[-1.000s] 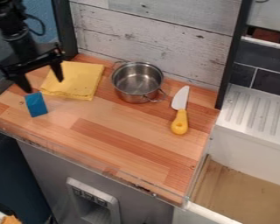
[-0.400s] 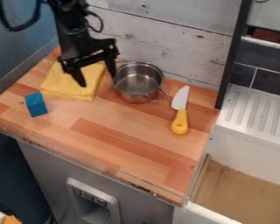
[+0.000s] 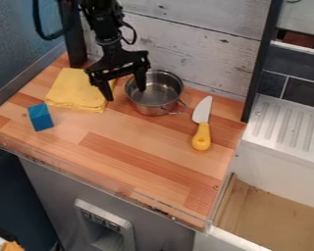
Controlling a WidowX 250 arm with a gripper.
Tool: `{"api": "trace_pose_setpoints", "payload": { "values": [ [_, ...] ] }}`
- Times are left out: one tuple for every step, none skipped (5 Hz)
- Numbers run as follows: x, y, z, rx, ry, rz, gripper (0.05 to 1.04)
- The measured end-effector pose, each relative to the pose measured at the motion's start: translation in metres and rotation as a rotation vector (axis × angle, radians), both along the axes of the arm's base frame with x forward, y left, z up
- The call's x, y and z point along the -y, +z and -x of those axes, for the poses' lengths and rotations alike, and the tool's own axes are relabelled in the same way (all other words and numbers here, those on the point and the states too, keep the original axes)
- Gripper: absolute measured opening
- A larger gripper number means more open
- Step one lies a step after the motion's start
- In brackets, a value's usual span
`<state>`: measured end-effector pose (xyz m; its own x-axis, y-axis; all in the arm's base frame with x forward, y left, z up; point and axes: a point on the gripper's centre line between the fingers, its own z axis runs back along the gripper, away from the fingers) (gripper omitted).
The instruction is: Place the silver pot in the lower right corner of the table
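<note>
Silver pot (image 3: 150, 102): round, open-topped, glossy metal; stands upright near the rear edge of the wooden table (image 3: 130, 142), one loop handle facing front right.

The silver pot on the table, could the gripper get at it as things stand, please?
Probably yes: the gripper hangs open by the pot, one finger outside its rim, the other over its opening, with nothing visibly in the way.

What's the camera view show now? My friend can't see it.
A black claw hangs open at the left rim of a silver pot on a wooden table. A yellow cloth and blue block lie left, a knife right.
</note>
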<state>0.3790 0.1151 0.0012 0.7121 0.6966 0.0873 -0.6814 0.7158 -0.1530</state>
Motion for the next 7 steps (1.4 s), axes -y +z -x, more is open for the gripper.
{"api": "trace_pose_setpoints", "payload": {
  "values": [
    [0.000, -0.011, -0.002, -0.014, 0.008, -0.005, 0.662],
    [0.002, -0.012, -0.004, -0.010, -0.002, 0.012, 0.352],
    [0.001, -0.012, -0.004, -0.009, 0.007, 0.005, 0.146],
    [0.000, -0.015, -0.001, -0.010, -0.001, 0.003, 0.078],
    [0.003, -0.009, 0.006, -0.004, -0.006, 0.026, 0.077],
    [0.003, 0.013, 0.018, 0.036, -0.009, 0.044, 0.074],
    [0.010, 0.035, 0.040, 0.067, -0.034, 0.065, 0.074]
  ]
}}
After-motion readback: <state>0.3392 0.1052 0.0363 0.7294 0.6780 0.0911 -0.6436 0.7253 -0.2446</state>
